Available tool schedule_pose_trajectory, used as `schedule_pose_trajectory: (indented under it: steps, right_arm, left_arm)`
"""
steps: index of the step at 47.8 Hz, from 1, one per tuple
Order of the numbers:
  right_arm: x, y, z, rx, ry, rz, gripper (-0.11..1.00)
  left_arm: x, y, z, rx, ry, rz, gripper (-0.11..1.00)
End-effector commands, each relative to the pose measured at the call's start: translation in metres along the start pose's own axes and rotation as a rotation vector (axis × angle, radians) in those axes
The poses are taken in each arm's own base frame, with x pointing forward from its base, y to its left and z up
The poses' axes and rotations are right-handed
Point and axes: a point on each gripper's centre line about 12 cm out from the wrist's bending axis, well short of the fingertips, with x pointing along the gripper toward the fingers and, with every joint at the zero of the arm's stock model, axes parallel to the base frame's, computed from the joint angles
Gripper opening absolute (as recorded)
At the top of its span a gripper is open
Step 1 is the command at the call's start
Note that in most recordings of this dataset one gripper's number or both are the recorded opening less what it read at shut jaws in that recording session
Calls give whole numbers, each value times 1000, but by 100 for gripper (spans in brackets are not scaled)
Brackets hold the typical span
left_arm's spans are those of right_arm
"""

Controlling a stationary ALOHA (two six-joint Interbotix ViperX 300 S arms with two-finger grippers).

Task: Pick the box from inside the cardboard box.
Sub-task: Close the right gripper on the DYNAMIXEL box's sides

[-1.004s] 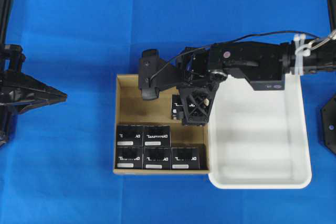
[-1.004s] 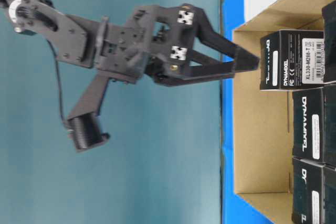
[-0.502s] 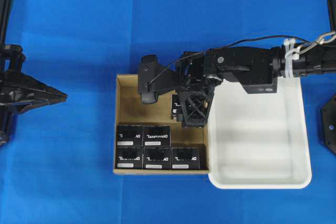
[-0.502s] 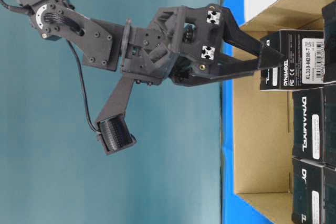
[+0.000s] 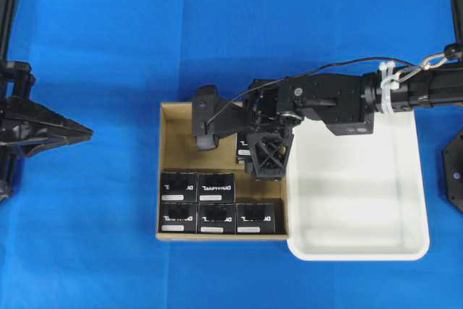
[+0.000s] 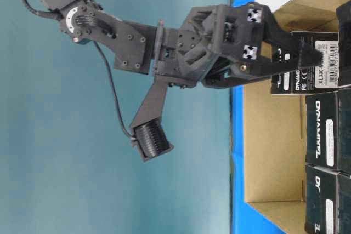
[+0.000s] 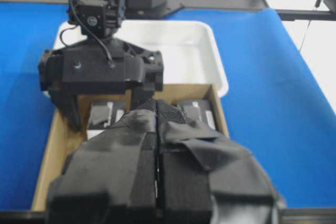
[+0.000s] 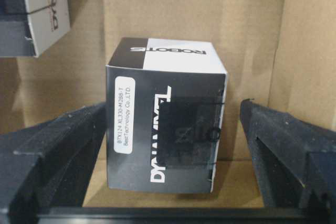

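The right arm reaches in from the right, wrist bent downward, and the right gripper (image 8: 168, 145) has its jaws spread wide. The left gripper (image 5: 87, 132) rests at the left edge with its fingers pressed together.

blue table cover (image 5: 101, 48), teal wall (image 6: 66, 190), bright window (image 7: 323, 40)

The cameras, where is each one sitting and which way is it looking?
Overhead: above, looking straight down at the large brown cardboard carton and white plastic tray; both arms show.
Table-level: low beside the carton, picture turned sideways; right arm shows.
Left wrist: on the shut left tool, facing the right arm across the carton.
Right wrist: between the open right tool's fingers, facing the small black rectangular box.
Shared: that box shows at table level too.
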Motion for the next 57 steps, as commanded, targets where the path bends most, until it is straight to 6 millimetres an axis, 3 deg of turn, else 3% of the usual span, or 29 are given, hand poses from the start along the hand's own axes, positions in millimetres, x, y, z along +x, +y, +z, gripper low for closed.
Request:
schedule_pose_trajectory:
  steps: [1, 38, 42, 48, 57]
  right_arm:
    - [4, 2, -1, 0, 1, 2, 99]
    - [8, 9, 3, 13, -32, 8, 97]
    - [8, 10, 4, 27, -35, 8, 88]
    - [7, 9, 3, 35, -36, 8, 62]
    - [6, 9, 3, 36, -38, 8, 61]
  left_arm:
    - [2, -1, 10, 3, -23, -2, -6]
    - [3, -1, 9, 2, -18, -2, -6]
    - [3, -1, 8, 2, -15, -2, -6]
    - [3, -1, 9, 2, -18, -2, -6]
    - [2, -1, 9, 2, -20, -2, -6]
